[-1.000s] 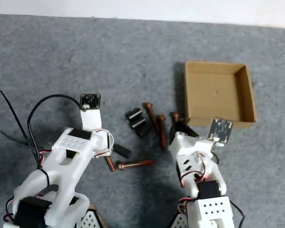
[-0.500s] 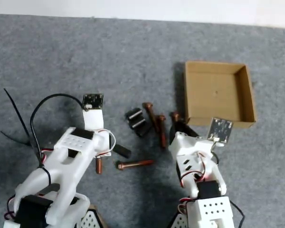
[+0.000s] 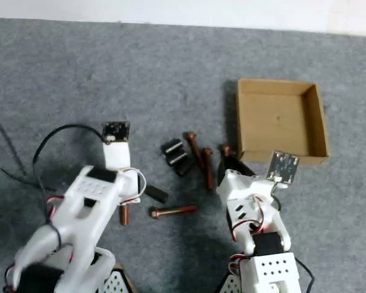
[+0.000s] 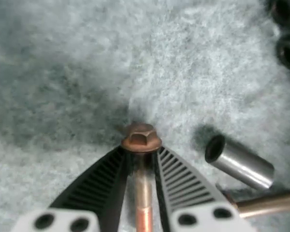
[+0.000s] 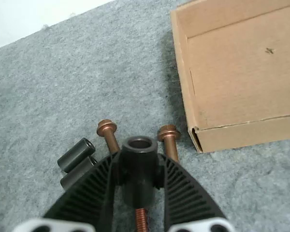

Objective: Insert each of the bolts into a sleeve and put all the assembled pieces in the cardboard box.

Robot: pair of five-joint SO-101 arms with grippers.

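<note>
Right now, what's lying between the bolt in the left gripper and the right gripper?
In the high view, a loose bolt and a single sleeve lie on the carpet between the held bolt and the right gripper.

A grey felt-covered table point(image 3: 79, 73) carries an open brown cardboard box point(image 3: 279, 85) toward its far right. Near the middle lie three black cylindrical sleeves point(image 3: 175, 155) side by side, with copper-coloured hex-head bolts point(image 3: 195, 151) just beside them. Nearer the front edge lie a lone black sleeve point(image 3: 155, 194) and a crosswise copper bolt point(image 3: 172, 211).

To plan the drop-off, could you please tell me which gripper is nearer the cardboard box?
Right. The right gripper, holding a sleeve, sits beside the cardboard box's near corner; the left gripper, holding a bolt, is farther off, beyond loose bolts.
</note>
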